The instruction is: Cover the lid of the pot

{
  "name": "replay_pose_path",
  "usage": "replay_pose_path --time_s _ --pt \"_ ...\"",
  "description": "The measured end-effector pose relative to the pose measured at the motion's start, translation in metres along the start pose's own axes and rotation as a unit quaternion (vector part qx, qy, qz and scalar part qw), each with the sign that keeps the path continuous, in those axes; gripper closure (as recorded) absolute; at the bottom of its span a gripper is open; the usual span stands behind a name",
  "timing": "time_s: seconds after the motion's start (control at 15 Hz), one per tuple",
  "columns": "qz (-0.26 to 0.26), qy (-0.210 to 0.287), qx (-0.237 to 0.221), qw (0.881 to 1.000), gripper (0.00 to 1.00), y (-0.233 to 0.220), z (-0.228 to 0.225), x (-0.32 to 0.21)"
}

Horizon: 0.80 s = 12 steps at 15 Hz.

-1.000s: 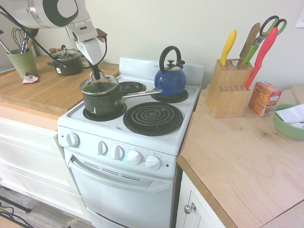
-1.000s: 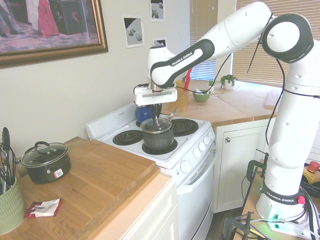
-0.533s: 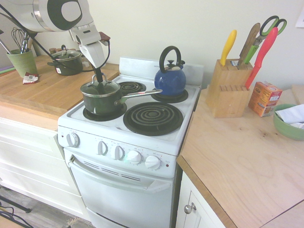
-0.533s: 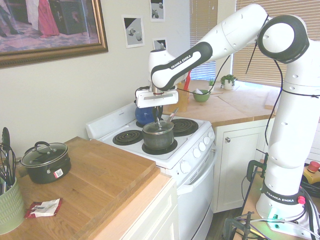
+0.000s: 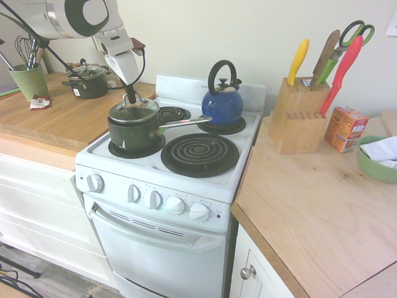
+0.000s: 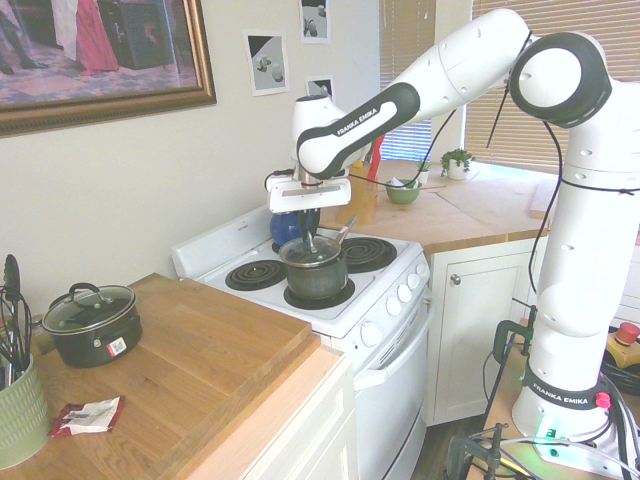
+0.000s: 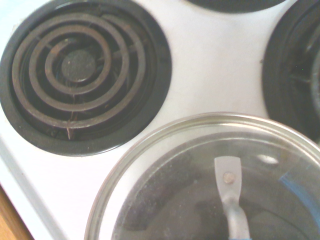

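Note:
The pot [image 5: 132,133], a dark green saucepan with a long silver handle [image 5: 184,122], stands on the stove's front left burner. The lid [image 5: 134,110], clear glass with a metal rim, sits tilted on top of the pot, its edge nearest the handle a little raised. My gripper [image 5: 131,97] comes down from above and is shut on the lid's silver metal handle. From the other side, the gripper [image 6: 308,240] is over the lid [image 6: 311,251] and pot [image 6: 317,278]. The wrist view shows the lid's rim [image 7: 165,134] close up, with the pot's inside visible through the glass.
A blue kettle [image 5: 222,105] stands on the back right burner, just beyond the pot's handle. A squat dark pot [image 5: 89,81] and a green utensil cup [image 5: 28,81] are on the left counter. A knife block [image 5: 298,121], an orange box [image 5: 345,128] and a green bowl [image 5: 377,158] are on the right counter.
The lid, held tilted above the pot a second ago, stayed at about the same height. It has since tilted and shifted a little toward the handle.

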<state>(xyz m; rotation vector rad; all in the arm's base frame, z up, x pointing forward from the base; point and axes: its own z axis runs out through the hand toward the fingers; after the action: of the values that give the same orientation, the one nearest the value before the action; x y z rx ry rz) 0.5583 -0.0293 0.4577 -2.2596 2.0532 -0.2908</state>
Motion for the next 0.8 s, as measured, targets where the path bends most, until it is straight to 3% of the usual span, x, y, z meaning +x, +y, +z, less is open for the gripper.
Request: replay_pose_path --time_s 0.8 --pt "0.006 0.003 0.003 1.000 1.00 -0.002 0.003 0.008"
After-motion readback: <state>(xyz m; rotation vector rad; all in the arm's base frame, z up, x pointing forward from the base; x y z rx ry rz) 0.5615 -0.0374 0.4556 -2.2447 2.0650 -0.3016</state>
